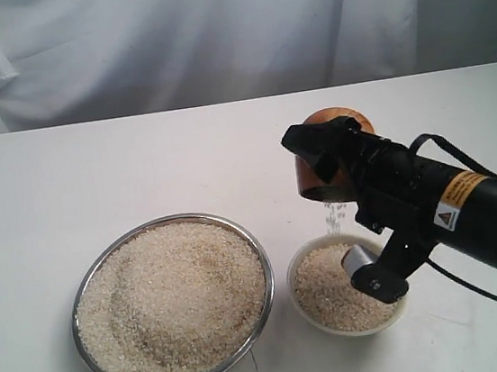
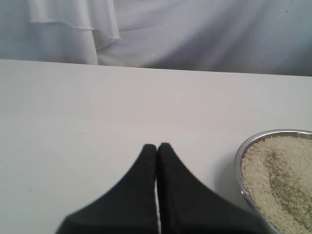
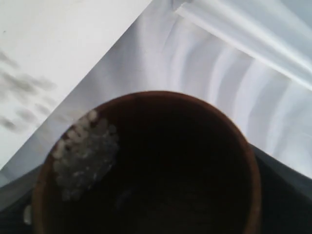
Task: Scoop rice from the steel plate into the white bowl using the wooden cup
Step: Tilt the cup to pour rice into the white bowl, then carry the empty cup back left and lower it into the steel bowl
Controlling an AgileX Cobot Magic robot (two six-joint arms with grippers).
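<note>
Reddish-brown wood marks the wooden cup (image 1: 309, 178), clamped in the right hand (image 1: 331, 158) and tipped above the white bowl (image 1: 294, 291), with rice (image 1: 332, 216) falling from it onto the bowl's heap. The steel plate (image 1: 76, 327), heaped with rice, sits just beside the bowl on the worktop (image 1: 137, 163). The left hand (image 2: 156, 146) is closed tip to tip on nothing, well away from the plate.

The black arm (image 1: 468, 204) is covering the wooden cup (image 1: 311, 178) at its 3 o'clock side and the white bowl (image 1: 292, 276) rim at 3 o'clock. The frame edge is cutting off the steel plate (image 2: 241, 161) in the left wrist view. In the right wrist view, rice (image 3: 85, 146) inside the wooden cup is blurring into a pale smear.
</note>
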